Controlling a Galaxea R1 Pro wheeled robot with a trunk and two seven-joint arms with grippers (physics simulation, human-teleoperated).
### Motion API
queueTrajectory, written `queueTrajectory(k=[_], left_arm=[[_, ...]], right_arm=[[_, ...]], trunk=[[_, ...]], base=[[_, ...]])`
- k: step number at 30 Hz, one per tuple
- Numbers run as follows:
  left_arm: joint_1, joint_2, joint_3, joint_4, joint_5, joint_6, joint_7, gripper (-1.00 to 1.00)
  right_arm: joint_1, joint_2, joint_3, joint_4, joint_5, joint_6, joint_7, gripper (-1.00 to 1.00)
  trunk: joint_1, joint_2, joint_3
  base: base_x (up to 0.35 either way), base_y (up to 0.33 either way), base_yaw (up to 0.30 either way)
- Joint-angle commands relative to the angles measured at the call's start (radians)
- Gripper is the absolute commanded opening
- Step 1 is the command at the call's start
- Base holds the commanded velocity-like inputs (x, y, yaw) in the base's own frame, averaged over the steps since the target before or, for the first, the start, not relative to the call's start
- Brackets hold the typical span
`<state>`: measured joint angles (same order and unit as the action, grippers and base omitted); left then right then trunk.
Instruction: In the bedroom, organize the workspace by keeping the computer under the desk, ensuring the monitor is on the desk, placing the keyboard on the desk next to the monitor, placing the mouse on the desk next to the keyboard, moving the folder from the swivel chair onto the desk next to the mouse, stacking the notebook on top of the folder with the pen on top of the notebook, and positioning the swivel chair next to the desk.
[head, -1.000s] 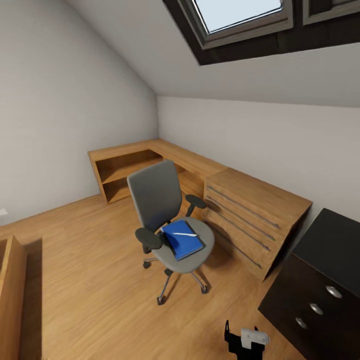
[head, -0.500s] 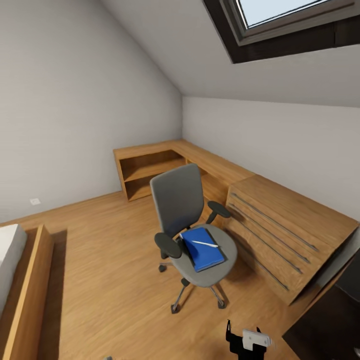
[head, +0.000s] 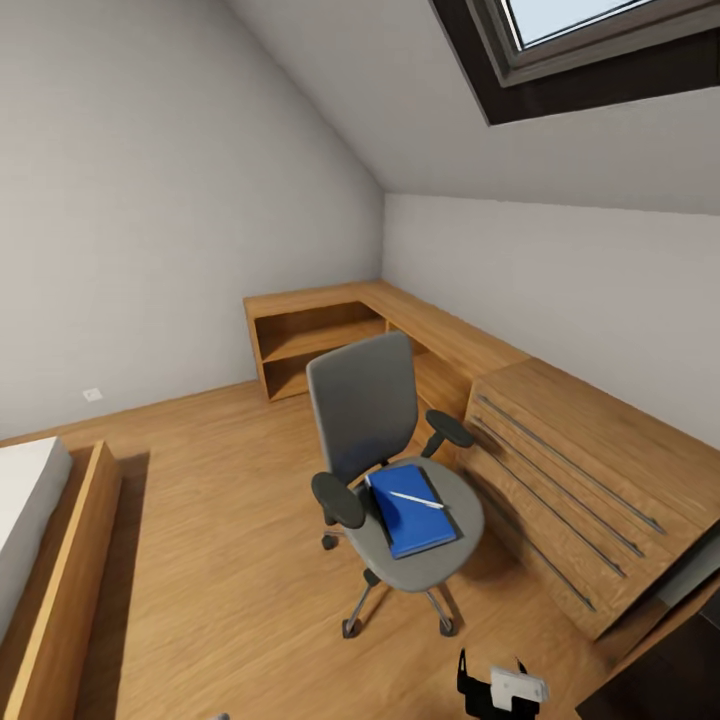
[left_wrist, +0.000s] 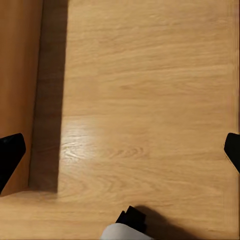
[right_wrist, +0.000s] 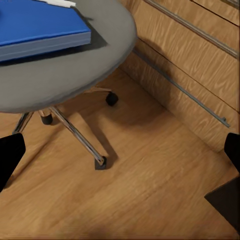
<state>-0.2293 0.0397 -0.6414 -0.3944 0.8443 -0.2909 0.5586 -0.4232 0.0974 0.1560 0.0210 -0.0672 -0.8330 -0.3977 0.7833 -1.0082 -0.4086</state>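
Swivel chair (head: 385, 470) mid-floor on the wood floor (head: 220, 520), backrest toward the corner, chrome star base just beside the light-wood drawer cabinet (head: 580, 480). Folder (head: 411, 509) flat on the seat, bright blue, pen (head: 417, 500) lying across its top, white. Right wrist view: same folder (right_wrist: 35, 27) on the grey seat (right_wrist: 75, 70), pen end (right_wrist: 59, 2) at frame edge, chair legs and castors (right_wrist: 75, 132) below, cabinet front with long rail handles (right_wrist: 200, 65) close by. Right gripper (right_wrist: 120, 155) spread wide, black fingertips (right_wrist: 10, 155) at opposite frame edges, nothing between them. Left gripper (left_wrist: 120, 155) likewise wide apart, fingertip (left_wrist: 9, 152) over bare floor next to a wooden bed frame side (left_wrist: 17, 75). Head view also: low L-shaped open shelving (head: 330, 335) in the corner, bed (head: 30, 500) with wooden frame at left, skylight (head: 590, 40) in the sloped ceiling, black-and-white robot part (head: 500, 685) at bottom edge, dark furniture corner (head: 680, 680) at lower right.
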Motion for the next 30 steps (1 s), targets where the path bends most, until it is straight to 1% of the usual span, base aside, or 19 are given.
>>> queueTrajectory(k=[1,3,5,9,12,13,14,15,16,18,19,20,21,22,23,24,25,27,30], left_arm=[[-0.001,0.001,-0.023,-0.001,0.010,-0.005,0.005,1.00],[-0.001,0.001,-0.044,-0.001,0.010,-0.005,0.006,1.00],[-0.001,0.002,-0.054,-0.001,0.011,-0.005,0.006,1.00],[-0.001,0.004,-0.050,-0.001,0.013,-0.006,0.006,1.00],[-0.001,0.036,-0.049,-0.112,0.016,0.007,0.009,1.00],[-0.001,0.098,-0.038,-0.375,0.018,0.113,0.016,1.00],[-0.001,0.124,0.004,-0.507,0.019,0.227,0.028,1.00],[-0.001,0.134,0.050,-0.582,0.019,0.306,0.034,1.00],[-0.001,0.137,0.080,-0.616,0.019,0.345,0.036,1.00],[-0.001,0.140,0.222,-0.726,0.021,0.488,0.039,1.00],[-0.001,0.139,0.259,-0.751,0.021,0.517,0.039,1.00],[-0.001,0.136,0.351,-0.816,0.022,0.583,0.038,1.00],[-0.001,0.135,0.372,-0.832,0.022,0.597,0.038,1.00],[-0.001,0.132,0.401,-0.856,0.021,0.617,0.039,1.00],[-0.001,0.131,0.410,-0.865,0.020,0.624,0.039,1.00],[-0.001,0.130,0.420,-0.877,0.019,0.634,0.040,1.00],[-0.001,0.130,0.423,-0.885,0.018,0.639,0.041,1.00],[-0.001,0.131,0.425,-0.891,0.016,0.644,0.043,1.00],[-0.001,0.134,0.427,-0.898,0.010,0.645,0.045,1.00]], right_arm=[[0.001,-0.003,0.010,0.002,-0.006,-0.003,-0.003,1.00],[0.005,-0.007,0.010,0.002,-0.005,-0.004,0.001,1.00],[0.007,-0.008,0.011,0.002,-0.007,-0.004,0.008,1.00],[0.007,-0.009,0.011,0.001,-0.005,-0.006,0.012,1.00],[0.004,-0.018,0.011,-0.075,-0.003,0.011,0.010,1.00],[-0.008,-0.035,0.010,-0.258,-0.004,0.193,0.007,1.00],[-0.029,-0.049,0.010,-0.358,-0.005,0.348,0.009,1.00],[-0.046,-0.059,0.009,-0.415,-0.005,0.447,0.011,1.00],[-0.057,-0.063,0.009,-0.440,-0.006,0.494,0.011,1.00],[-0.125,-0.074,0.009,-0.509,-0.009,0.651,0.012,1.00],[-0.147,-0.076,0.008,-0.519,-0.010,0.684,0.013,1.00],[-0.216,-0.080,0.006,-0.537,-0.015,0.784,0.018,1.00],[-0.238,-0.080,0.005,-0.541,-0.020,0.819,0.025,1.00],[-0.275,-0.082,0.003,-0.546,-0.033,0.887,0.046,1.00],[-0.288,-0.081,0.003,-0.547,-0.040,0.917,0.060,1.00],[-0.307,-0.081,0.005,-0.548,-0.052,0.965,0.091,1.00],[-0.319,-0.080,0.008,-0.546,-0.059,0.998,0.119,1.00],[-0.330,-0.080,0.013,-0.541,-0.064,1.029,0.147,1.00],[-0.337,-0.084,0.016,-0.539,-0.069,1.063,0.168,1.00]], trunk=[[0.000,-0.001,-0.001],[0.000,-0.001,-0.001],[0.000,-0.001,-0.001],[0.000,-0.001,-0.001],[0.000,-0.001,-0.001],[0.000,-0.001,-0.001],[0.000,-0.001,-0.001],[0.000,-0.001,-0.001],[0.000,-0.001,-0.001],[0.000,-0.001,-0.001],[0.000,-0.001,-0.001],[0.000,-0.001,-0.001],[0.000,-0.001,-0.001],[0.000,-0.001,-0.001],[0.000,-0.001,-0.001],[0.000,-0.001,-0.001],[0.000,-0.001,-0.001],[0.000,-0.001,-0.001],[0.000,-0.001,-0.001]], base=[[0.025,-0.019,0.004],[0.015,-0.012,0.002],[0.005,-0.004,0.001],[0.000,0.000,0.000],[0.000,0.000,0.000],[0.000,0.000,0.000],[0.000,0.000,0.000],[0.000,0.000,0.000],[0.000,0.000,0.000],[0.000,0.000,0.000],[0.000,0.000,0.000],[0.000,0.000,0.000],[0.000,0.000,0.000],[0.000,0.000,0.000],[0.000,0.000,0.000],[0.000,0.000,0.000],[0.000,0.000,0.000],[0.000,0.000,0.000],[0.000,0.000,0.000]])
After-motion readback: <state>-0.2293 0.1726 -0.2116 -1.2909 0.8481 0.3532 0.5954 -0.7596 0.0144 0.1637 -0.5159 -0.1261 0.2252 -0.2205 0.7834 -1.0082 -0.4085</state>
